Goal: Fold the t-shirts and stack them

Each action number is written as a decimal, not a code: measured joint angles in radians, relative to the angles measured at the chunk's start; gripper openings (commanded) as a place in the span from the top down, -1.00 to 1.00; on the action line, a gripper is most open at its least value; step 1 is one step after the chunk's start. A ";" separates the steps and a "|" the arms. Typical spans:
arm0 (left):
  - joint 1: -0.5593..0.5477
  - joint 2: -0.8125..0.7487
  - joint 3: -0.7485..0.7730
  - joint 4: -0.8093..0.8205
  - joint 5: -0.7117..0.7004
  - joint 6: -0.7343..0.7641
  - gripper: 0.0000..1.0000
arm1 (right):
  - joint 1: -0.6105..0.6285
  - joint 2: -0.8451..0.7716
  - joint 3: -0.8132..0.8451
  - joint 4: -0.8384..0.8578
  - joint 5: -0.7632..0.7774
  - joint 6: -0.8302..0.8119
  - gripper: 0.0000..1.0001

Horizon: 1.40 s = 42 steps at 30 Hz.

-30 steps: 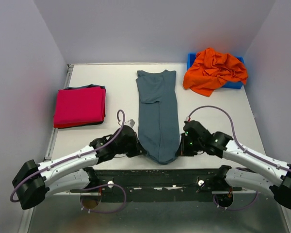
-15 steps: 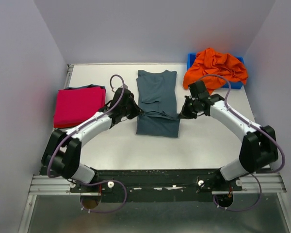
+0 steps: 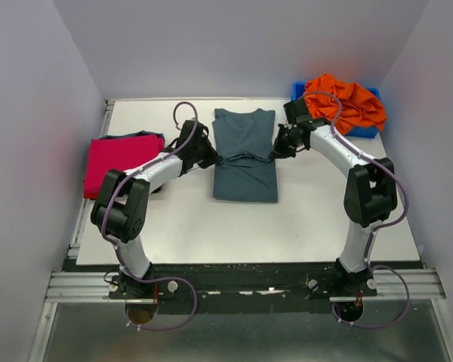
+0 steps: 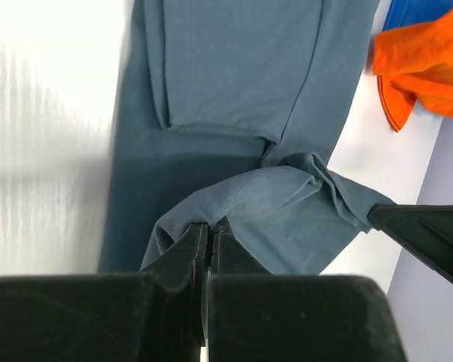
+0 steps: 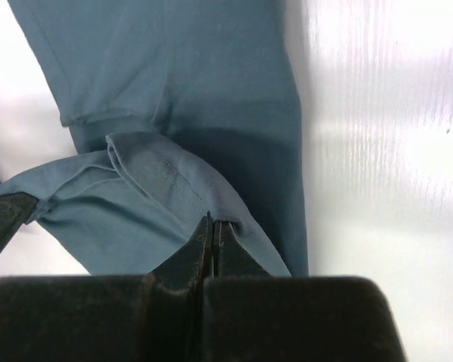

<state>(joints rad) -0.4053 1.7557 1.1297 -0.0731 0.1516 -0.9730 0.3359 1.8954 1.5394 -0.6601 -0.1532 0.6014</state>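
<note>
1. Left wrist view: your left gripper (image 4: 209, 230) is pinched tight on the hem of the slate grey-blue t-shirt (image 4: 234, 68). The cloth bunches just ahead of the fingertips, and the rest lies flat beyond them. Hold that pinch until the hem is over the far half. The right gripper's finger shows off to the right of yours, across the same lifted hem.
2. Right wrist view: your right gripper (image 5: 211, 226) is likewise clamped on the opposite hem corner, with the folded-over flap just ahead and to the left of the tips. Judged from the sag between the 2 grips, pull the corners slightly apart so the edge lands straight.
3. Top external view: both grippers, left (image 3: 216, 157) and right (image 3: 276, 150), hold the hem about mid-length of the t-shirt (image 3: 245, 181). Carry it forward evenly toward the collar, then lower it before letting go.
4. Same view: the table (image 3: 211, 226) is pale and smooth, so cloth may slide. The folded magenta-red t-shirt (image 3: 123, 164) lies well left of your left fingers. The crumpled orange t-shirt (image 3: 343, 102) fills the blue bin (image 3: 365, 132) just beyond your right fingers. Plain walls (image 3: 211, 45) close in 3 sides.
</note>
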 measured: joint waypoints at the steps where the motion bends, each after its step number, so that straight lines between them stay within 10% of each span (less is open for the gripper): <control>1: 0.003 0.011 0.014 0.002 0.003 0.003 1.00 | -0.003 0.014 0.014 -0.003 0.000 -0.001 0.99; 9: 0.027 0.124 0.097 0.023 0.041 0.019 1.00 | -0.047 0.145 0.130 -0.040 -0.008 -0.002 0.97; 10: 0.031 0.138 0.107 0.023 0.045 0.022 0.89 | -0.051 0.163 0.150 -0.045 -0.010 -0.002 0.78; 12: 0.038 0.165 0.133 0.023 0.051 0.028 -0.24 | -0.058 0.196 0.192 -0.055 -0.017 -0.002 -0.07; 13: 0.041 0.179 0.149 0.023 0.056 0.033 -0.45 | -0.063 0.214 0.214 -0.061 -0.019 0.001 -0.27; 17: 0.050 0.216 0.192 0.023 0.077 0.063 -0.71 | -0.076 0.253 0.269 -0.079 -0.015 -0.012 -0.29; 28: 0.043 -0.049 -0.054 0.000 0.061 0.154 -0.58 | -0.080 -0.135 -0.280 0.076 -0.040 -0.025 0.09; 42: -0.013 -0.113 -0.257 0.022 0.058 0.176 -0.01 | -0.037 -0.134 -0.488 0.227 -0.131 -0.035 0.28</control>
<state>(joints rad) -0.4183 1.6428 0.8730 -0.0513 0.2092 -0.7967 0.2985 1.7618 1.0515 -0.4335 -0.2840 0.5663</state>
